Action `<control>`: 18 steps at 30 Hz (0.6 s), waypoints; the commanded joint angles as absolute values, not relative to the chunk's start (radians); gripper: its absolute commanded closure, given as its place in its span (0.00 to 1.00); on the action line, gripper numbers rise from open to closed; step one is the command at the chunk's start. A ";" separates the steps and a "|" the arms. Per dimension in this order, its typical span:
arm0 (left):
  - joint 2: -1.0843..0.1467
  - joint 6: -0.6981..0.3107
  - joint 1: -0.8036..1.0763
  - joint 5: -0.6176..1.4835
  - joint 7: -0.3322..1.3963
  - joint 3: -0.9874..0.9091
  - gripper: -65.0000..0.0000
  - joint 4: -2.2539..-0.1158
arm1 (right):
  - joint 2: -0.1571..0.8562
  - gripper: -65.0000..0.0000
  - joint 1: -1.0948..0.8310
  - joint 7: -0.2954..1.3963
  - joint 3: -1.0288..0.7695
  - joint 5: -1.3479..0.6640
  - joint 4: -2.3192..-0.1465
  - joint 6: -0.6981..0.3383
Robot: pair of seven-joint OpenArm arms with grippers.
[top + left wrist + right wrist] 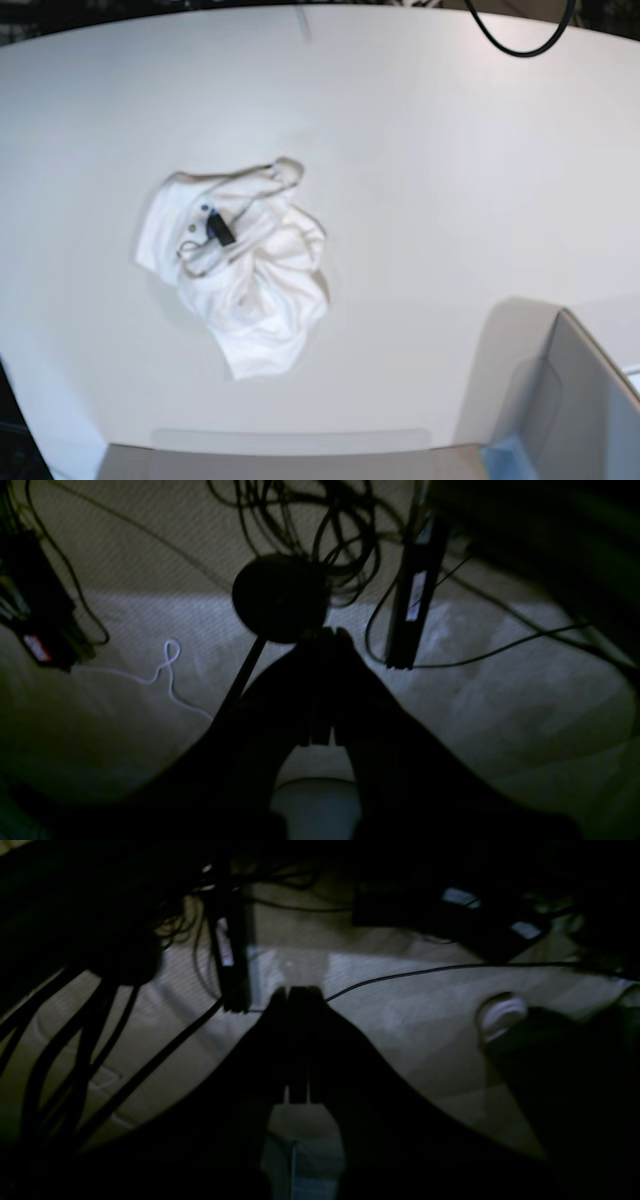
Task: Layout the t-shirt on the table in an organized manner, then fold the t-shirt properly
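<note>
The white t-shirt (245, 280) lies crumpled in a heap on the left middle of the white table (450, 150), its black neck tag (220, 228) showing on top. The print is hidden in the folds. Neither arm shows in the base view. My left gripper (325, 632) is a dark silhouette with fingers pressed together, empty, hanging over a dim carpeted floor. My right gripper (297, 990) looks the same, shut and empty, also over the floor. The t-shirt and table are out of both wrist views.
A grey box (575, 410) stands at the table's near right corner. A black cable (515, 40) loops at the far edge. Below the arms lie tangled black cables (320, 525), a round black base (280, 597), a power strip (415, 590) and a white cord (167, 665).
</note>
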State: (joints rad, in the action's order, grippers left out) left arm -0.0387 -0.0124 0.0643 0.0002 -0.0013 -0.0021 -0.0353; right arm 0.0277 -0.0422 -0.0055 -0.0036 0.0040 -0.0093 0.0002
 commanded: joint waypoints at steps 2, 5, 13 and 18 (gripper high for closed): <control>-0.041 -0.010 0.061 -0.002 -0.008 -0.002 1.00 -0.038 | 0.033 1.00 -0.061 -0.005 -0.002 0.004 -0.042 -0.001; -0.041 -0.010 0.061 -0.002 -0.008 -0.002 1.00 -0.038 | 0.019 1.00 -0.091 -0.005 -0.001 0.004 -0.093 -0.001; -0.041 -0.010 0.073 -0.002 -0.008 -0.004 1.00 -0.038 | 0.021 1.00 -0.116 -0.005 -0.001 0.004 -0.122 -0.001; -0.041 -0.010 0.088 -0.002 -0.008 -0.004 1.00 -0.065 | 0.022 1.00 -0.116 -0.005 -0.001 0.004 -0.122 -0.001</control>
